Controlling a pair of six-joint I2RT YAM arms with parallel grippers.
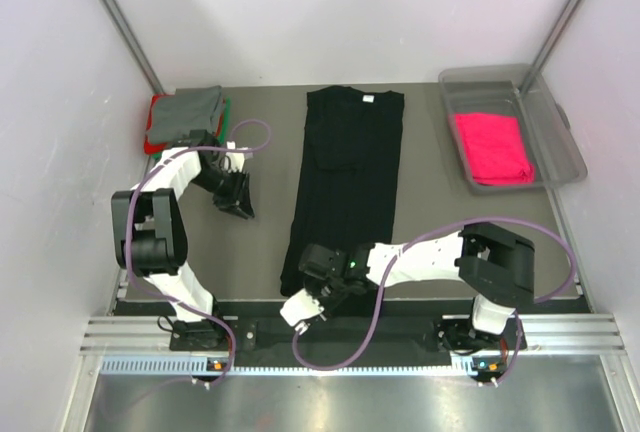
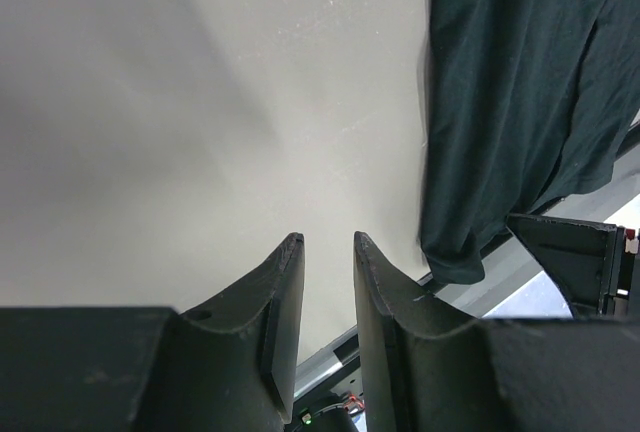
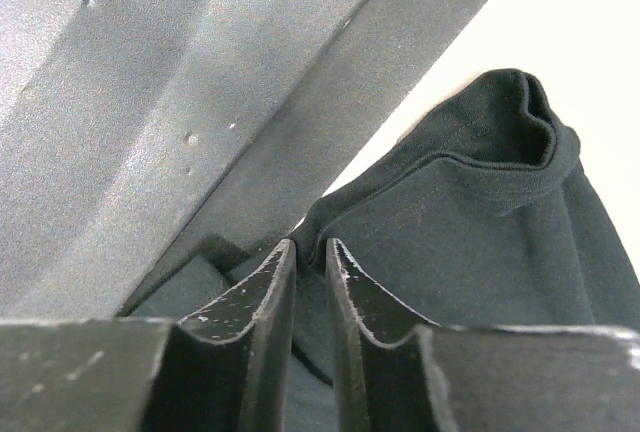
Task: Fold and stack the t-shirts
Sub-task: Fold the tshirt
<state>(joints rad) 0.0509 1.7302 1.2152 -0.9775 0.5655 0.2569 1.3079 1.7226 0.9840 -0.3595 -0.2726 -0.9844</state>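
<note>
At the bottom centre of the top view, the right pincer [image 3: 310, 247] is down on the near hem corner of the black t-shirt [image 1: 345, 182]. Its fingers are almost together, and honestly I can't tell if any cloth is caught between them. The shirt lies as a long narrow strip up the middle of the table [image 1: 270, 152], so I'd say we're at the hem-to-collar fold. Next it needs a proper pinch, then a lift and carry toward the top of the frame. The left pincer [image 2: 328, 242] hovers over bare table left of the shirt, slightly parted and empty. Watch the metal rail [image 1: 400, 324] just beside that hem. There's loads of room upward: the grey t-shirt [image 1: 188, 110] pile sits upper left and the pink t-shirt [image 1: 492, 147] is in the bin [image 1: 565, 157] upper right.
</note>
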